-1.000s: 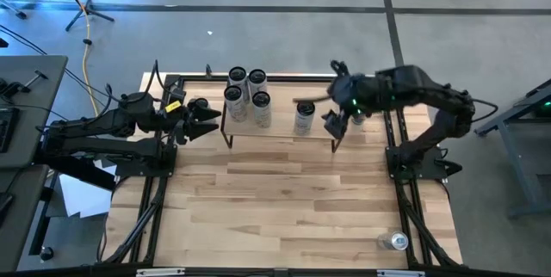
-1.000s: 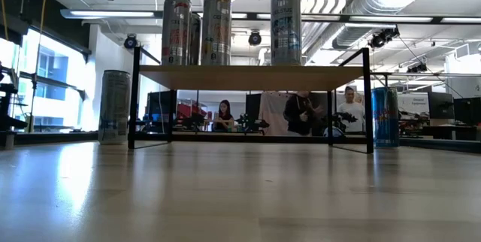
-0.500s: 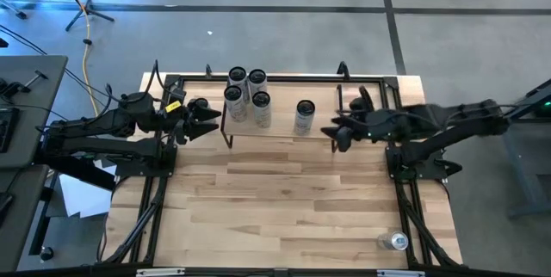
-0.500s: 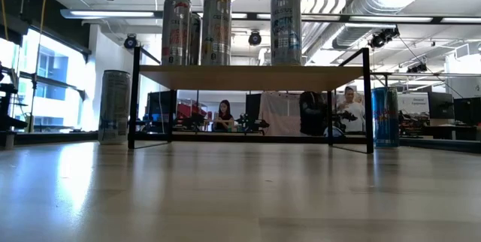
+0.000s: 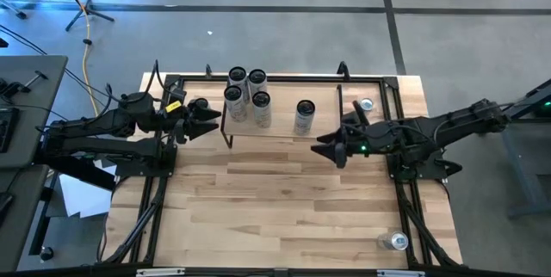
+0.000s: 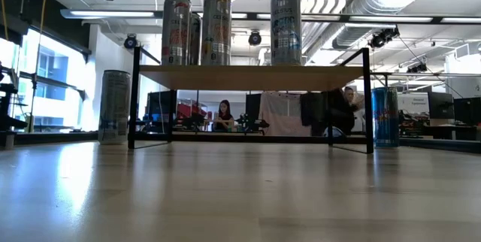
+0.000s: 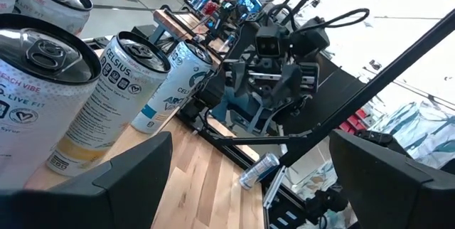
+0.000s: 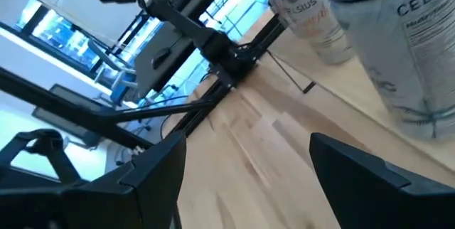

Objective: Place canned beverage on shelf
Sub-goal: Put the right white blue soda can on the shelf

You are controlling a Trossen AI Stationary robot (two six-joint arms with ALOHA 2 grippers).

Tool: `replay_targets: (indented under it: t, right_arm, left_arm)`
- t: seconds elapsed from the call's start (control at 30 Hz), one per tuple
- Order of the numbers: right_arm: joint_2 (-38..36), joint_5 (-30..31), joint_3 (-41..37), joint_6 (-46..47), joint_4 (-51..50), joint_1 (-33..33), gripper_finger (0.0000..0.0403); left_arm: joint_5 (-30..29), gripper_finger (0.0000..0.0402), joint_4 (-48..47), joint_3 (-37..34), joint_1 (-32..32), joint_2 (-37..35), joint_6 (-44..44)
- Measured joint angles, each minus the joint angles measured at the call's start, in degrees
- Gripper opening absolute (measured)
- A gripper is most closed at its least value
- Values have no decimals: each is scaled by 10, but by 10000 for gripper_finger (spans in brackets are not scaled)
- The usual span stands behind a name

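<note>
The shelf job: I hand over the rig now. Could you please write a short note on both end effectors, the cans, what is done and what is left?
Left end effector: open, empty, waiting at the shelf's left end.
Right end effector: open, empty, in front of the shelf's right end.
Done: five cans on the shelf, a cluster of four and one apart.
Left: one can beside the shelf's left end, one can off its right end, one can at the table's near right corner.

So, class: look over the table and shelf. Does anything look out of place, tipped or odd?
No. One can stands upright near the table's front right corner, by the frame rail. The five cans on the shelf stand upright, as do the two beside it. Nothing looks spilled.
</note>
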Motion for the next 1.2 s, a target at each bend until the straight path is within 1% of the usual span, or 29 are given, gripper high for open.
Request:
replay_targets:
  t: [0.2, 0.37, 0.47, 0.6, 0.77, 0.87, 1.03, 1.2]
  right_arm:
    - [0, -8, 0, -45, -16, 1, 283]
    - [0, 2, 0, -45, -23, 1, 283]
    - [14, 39, 1, -52, -26, 8, 283]
    - [56, 89, 1, -80, -28, 20, 283]
    - [114, 175, 1, -89, -28, 35, 283]
    - [137, 229, 1, -94, -31, 36, 283]
    - [145, 308, 1, -103, -40, 35, 283]
    - [145, 340, 1, -143, -49, 32, 283]
  left_arm:
    - [0, 351, 0, 0, 0, 0, 0]
    - [0, 351, 0, 0, 0, 0, 0]
    - [0, 351, 0, 0, 0, 0, 0]
    - [0, 351, 0, 0, 0, 0, 0]
    - [0, 351, 0, 0, 0, 0, 0]
    - [0, 351, 0, 0, 0, 0, 0]
    - [-1, 351, 0, 0, 0, 0, 0]
    - [-5, 351, 0, 0, 0, 0, 0]
